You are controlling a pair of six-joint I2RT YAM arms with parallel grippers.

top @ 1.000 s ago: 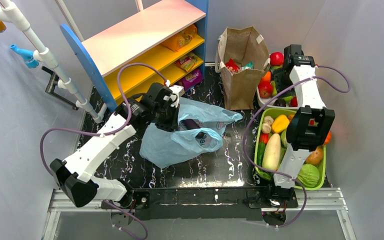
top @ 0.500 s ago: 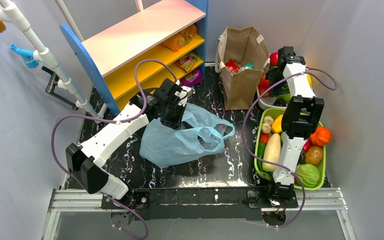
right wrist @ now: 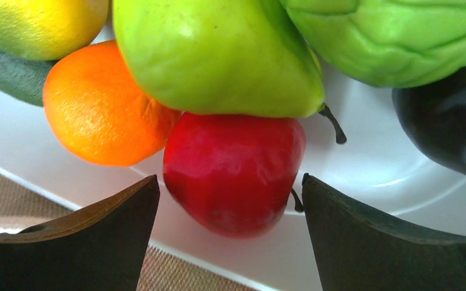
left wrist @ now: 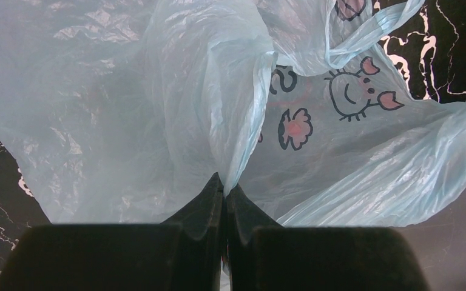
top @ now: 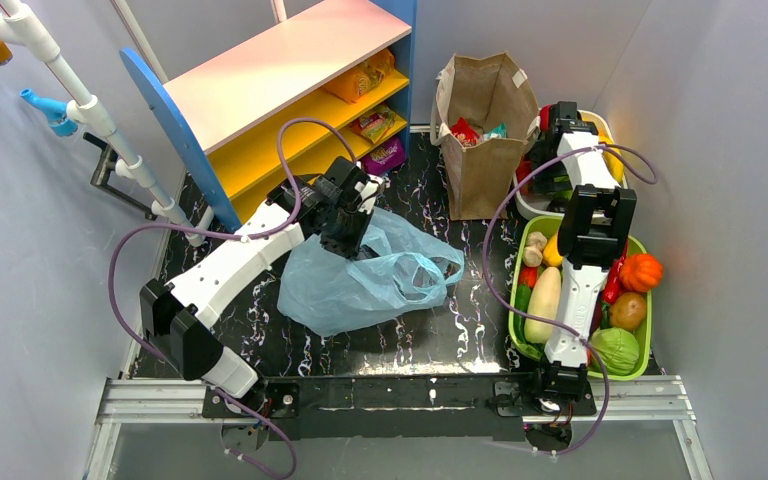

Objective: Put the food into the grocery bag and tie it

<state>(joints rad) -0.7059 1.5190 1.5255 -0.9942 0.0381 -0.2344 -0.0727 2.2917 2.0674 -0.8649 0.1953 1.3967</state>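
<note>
The grocery bag (top: 360,285) lies crumpled on the dark marbled table, thin light-blue plastic with cartoon prints (left wrist: 127,109). My left gripper (top: 347,232) is shut on a raised fold of its back edge, the plastic pinched between the fingertips (left wrist: 226,185). The food shows as a red packet (top: 463,131) and a teal one (top: 495,130) inside the brown paper bag (top: 480,150). My right gripper (top: 548,165) hangs open over the white fruit bowl (right wrist: 370,176), a red plastic apple (right wrist: 233,173) lying between its fingers without touching them.
A green basket (top: 513,300) of plastic vegetables sits under the right arm. A blue and yellow shelf (top: 290,110) with more snack packets stands at the back left. White pipes (top: 90,110) run along the left wall. Orange, green and dark fruits crowd the bowl.
The left gripper has lowered the bag's fold a little, and the bag's mouth has collapsed. The right arm has come down toward the white bowl.
</note>
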